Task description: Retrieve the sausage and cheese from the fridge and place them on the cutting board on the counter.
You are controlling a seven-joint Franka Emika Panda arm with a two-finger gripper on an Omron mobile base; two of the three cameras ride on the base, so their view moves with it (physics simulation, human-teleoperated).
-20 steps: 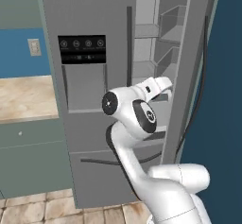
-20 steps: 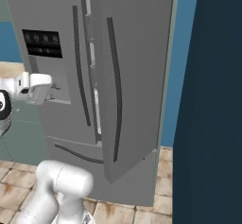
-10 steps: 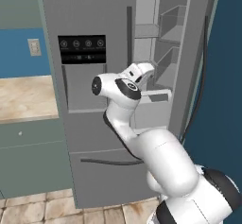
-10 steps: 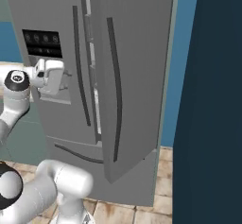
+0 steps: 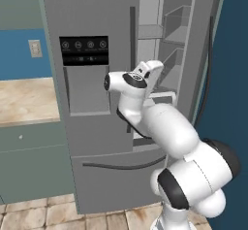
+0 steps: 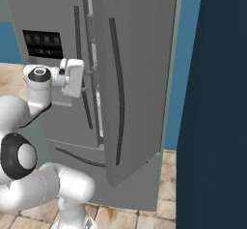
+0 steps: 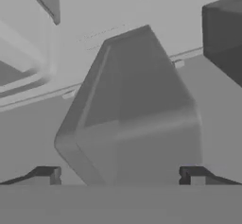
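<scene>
In the left base view, the counter (image 5: 24,100) sits at nine o'clock, a beige top over grey-green cabinet fronts; no cutting board can be made out on the visible stretch. Next comes the fridge (image 5: 97,54), its left door closed with the black dispenser panel (image 5: 84,44) at about ten o'clock. At centre, the arm folds up in front of the fridge so that the gripper (image 5: 162,98) points into the gap at three o'clock, where the right door (image 6: 140,68) stands swung out and bare shelves and door bins show at one o'clock. In the hand view the two dark fingertips (image 7: 47,175) stand far apart at the bottom edge with nothing between them, so the jaws are wide and empty, facing a grey bin wall inside the compartment. Neither sausage nor cheese can be seen on the visible shelves. The wide jaws and inward aim suggest a reach for the first item, judged still early in the task.
</scene>
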